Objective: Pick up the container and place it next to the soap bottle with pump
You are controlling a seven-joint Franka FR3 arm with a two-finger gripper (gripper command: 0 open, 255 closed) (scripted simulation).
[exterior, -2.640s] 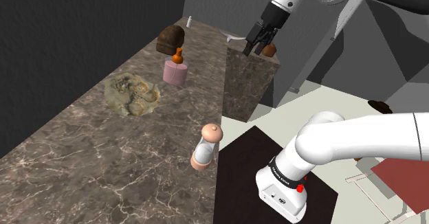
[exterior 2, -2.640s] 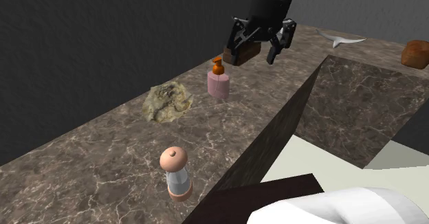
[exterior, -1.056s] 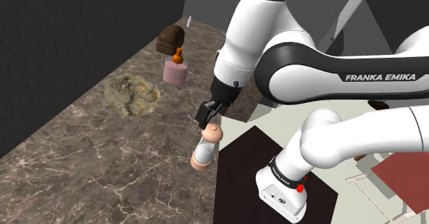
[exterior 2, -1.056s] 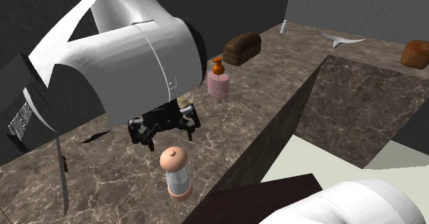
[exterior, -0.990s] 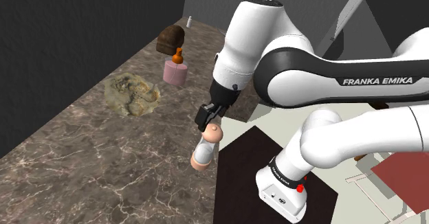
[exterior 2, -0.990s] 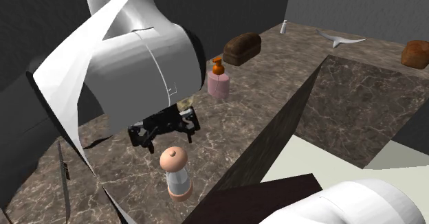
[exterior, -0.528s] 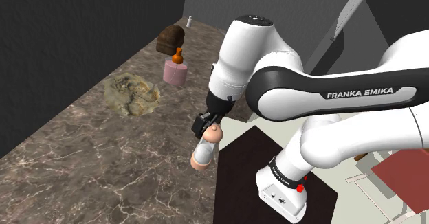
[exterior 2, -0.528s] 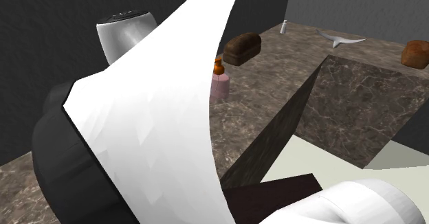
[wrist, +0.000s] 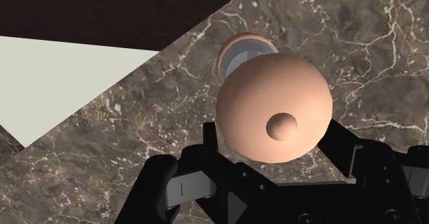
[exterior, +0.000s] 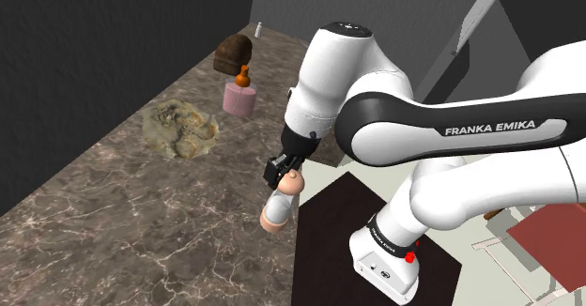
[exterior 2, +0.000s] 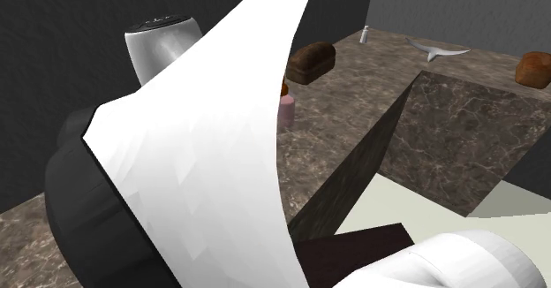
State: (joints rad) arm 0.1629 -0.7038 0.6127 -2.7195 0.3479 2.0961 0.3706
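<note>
1. Two black fingers of the gripper stand apart, one on each side of a rounded peach cap. They flank it closely. I cannot tell whether either pad touches it, so nothing counts as held.
2. Directly under the gripper stands the container, a small upright jar with a peach knobbed cap, a clear body and a peach base. Its long axis runs straight away from the palm, in line with the fingers, so its base shows just past the cap's rim.
3. That alignment is what the coming move depends on, in my judgement. With the cap centred between the jaws, the gripper only needs to close across the cap or go a little lower onto the body, with no sideways correction.
4. Below the fingertips lies the dark veined countertop. The container sits near the counter's edge on the side of the robot's stand.
5. Well apart from the gripper, farther along the counter and away from the stand, is the pink soap bottle with an orange pump. The container has to be carried that way.
6. Farther from the gripper again, past the bottle, sits a brown bread loaf.
</note>
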